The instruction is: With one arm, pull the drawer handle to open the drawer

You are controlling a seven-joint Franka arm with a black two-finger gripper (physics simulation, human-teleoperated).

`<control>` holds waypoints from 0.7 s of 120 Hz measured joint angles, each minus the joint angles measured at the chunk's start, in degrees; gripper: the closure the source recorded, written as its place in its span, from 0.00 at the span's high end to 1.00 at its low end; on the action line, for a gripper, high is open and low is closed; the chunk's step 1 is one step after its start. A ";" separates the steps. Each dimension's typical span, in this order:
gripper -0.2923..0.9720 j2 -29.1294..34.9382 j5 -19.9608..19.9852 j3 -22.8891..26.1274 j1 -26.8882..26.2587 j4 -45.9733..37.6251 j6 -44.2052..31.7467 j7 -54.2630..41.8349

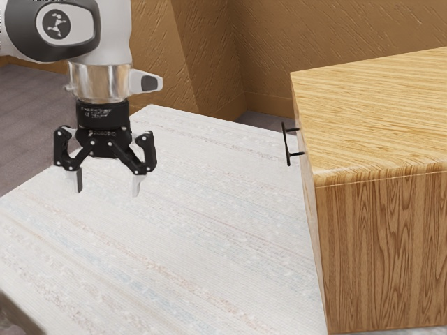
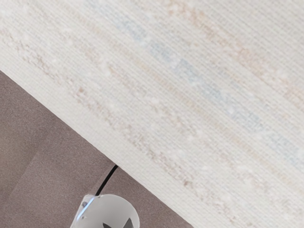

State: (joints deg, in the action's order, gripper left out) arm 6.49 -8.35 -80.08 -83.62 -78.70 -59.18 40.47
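Note:
A light wooden drawer cabinet (image 1: 377,202) stands on the pale table (image 1: 195,237) at the exterior view's right. Its thin black handle (image 1: 288,144) sticks out from the cabinet's face toward the left, near the top edge. My black gripper (image 1: 107,185) hangs open above the table at the exterior view's left, fingers pointing down, nothing between them. It is well apart from the handle, roughly at the same height. The wrist view looks down on the pale tabletop (image 2: 190,95) and its edge.
Brown wooden walls rise behind the table. Grey-brown floor (image 2: 42,161) lies past the table's edge, and the arm's white base (image 2: 107,212) sits there. Open tabletop stretches between my gripper and the cabinet.

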 joint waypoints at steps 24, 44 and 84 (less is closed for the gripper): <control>0.77 0.49 -0.34 -0.30 -0.19 -0.16 -9.01 15.50; 0.77 2.46 -2.51 0.38 -0.09 9.19 -9.47 24.74; 0.77 2.83 -4.53 4.52 -0.48 11.93 -11.25 36.68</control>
State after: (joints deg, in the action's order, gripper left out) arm 9.32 -12.88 -75.56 -84.10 -66.77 -70.43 77.15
